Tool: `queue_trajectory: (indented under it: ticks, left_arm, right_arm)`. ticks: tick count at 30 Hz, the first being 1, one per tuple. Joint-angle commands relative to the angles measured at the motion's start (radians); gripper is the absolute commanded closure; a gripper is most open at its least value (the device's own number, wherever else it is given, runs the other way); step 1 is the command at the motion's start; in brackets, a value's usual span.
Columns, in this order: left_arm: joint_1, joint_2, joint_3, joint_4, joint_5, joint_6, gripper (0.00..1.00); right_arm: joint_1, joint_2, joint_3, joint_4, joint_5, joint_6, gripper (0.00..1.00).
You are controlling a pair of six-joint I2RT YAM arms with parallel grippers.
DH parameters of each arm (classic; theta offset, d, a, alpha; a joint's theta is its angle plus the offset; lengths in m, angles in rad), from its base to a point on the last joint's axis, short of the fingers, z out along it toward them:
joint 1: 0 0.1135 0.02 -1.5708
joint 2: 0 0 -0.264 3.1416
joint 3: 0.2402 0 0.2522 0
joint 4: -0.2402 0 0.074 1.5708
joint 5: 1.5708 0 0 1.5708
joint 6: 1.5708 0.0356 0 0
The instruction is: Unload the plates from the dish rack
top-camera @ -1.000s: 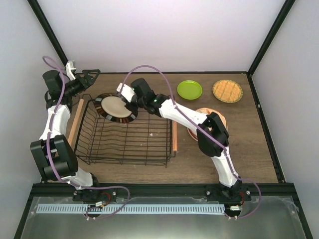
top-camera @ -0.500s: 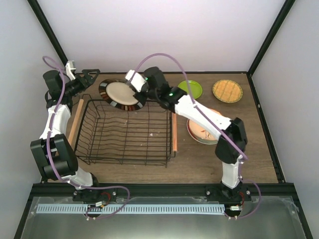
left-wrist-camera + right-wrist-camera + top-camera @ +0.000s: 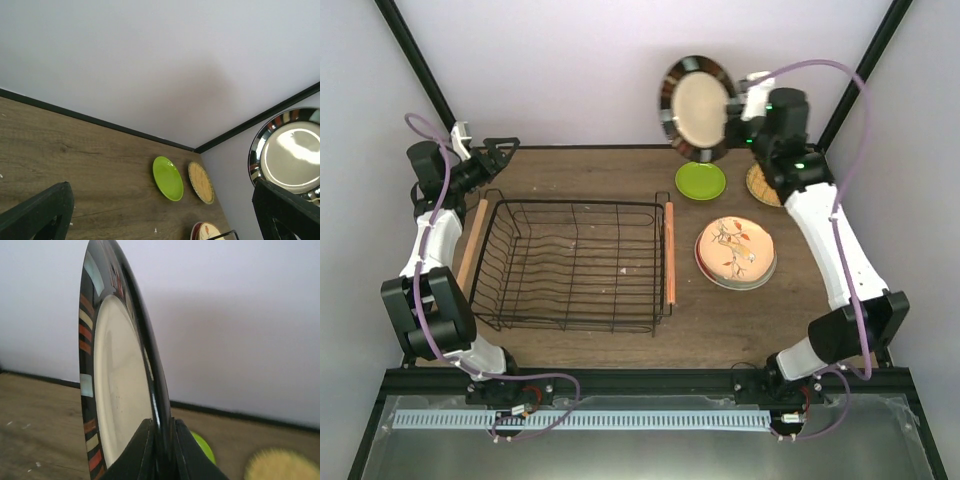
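Top external view: right arm [image 3: 825,225] raised high over the far right part of the worktop [image 3: 610,170], right jaws closed tight on the edge of the cream plate with dark striped rim [image 3: 699,108]. Plate in the air, standing on its edge, face toward the camera, above the lime-green plate [image 3: 701,181] and well apart from the dish rack [image 3: 575,204].

Right wrist view: both fingers [image 3: 136,459] pressed on the rim from two sides, plate upright between them.

On the worktop right of the rack: lime-green plate at the back, orange gridded plate [image 3: 758,186] near it and partly hidden by the arm, then closer to the arm bases a stack with the flower plate [image 3: 734,250] on top.

Rack on the left half of the worktop, a wooden handle [image 3: 670,255] along its right side. Left arm [image 3: 432,225] at the far left corner, left jaws wide open, nothing between them; same in the left wrist view.
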Motion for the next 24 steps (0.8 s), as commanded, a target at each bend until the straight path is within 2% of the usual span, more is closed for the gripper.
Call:
queue_trajectory:
  ticks: [1,4,7,12,16,24]
  left_arm:
    - [-0.001,0.011,0.008,0.033,0.004,-0.005,0.00]
    - [-0.001,0.010,0.008,0.034,0.005,-0.007,0.00]
    - [-0.001,0.010,0.010,0.031,0.008,-0.008,0.00]
    - [-0.002,0.007,0.009,0.023,0.012,-0.002,0.00]
    - [-0.002,0.008,0.011,0.020,0.014,-0.003,0.00]
    - [-0.004,0.006,0.011,0.019,0.019,-0.004,0.00]
  right_arm:
    - [-0.158,-0.086,-0.041,-0.113,-0.016,0.279,0.99]
    - [-0.283,-0.137,-0.163,-0.176,-0.114,0.396,0.99]
    - [-0.413,-0.204,-0.320,-0.168,-0.282,0.492,0.99]
    - [-0.562,-0.277,-0.511,-0.149,-0.498,0.536,0.99]
    - [-0.615,-0.297,-0.611,-0.168,-0.572,0.523,0.99]
    - [-0.628,-0.302,-0.763,-0.112,-0.655,0.550,0.99]
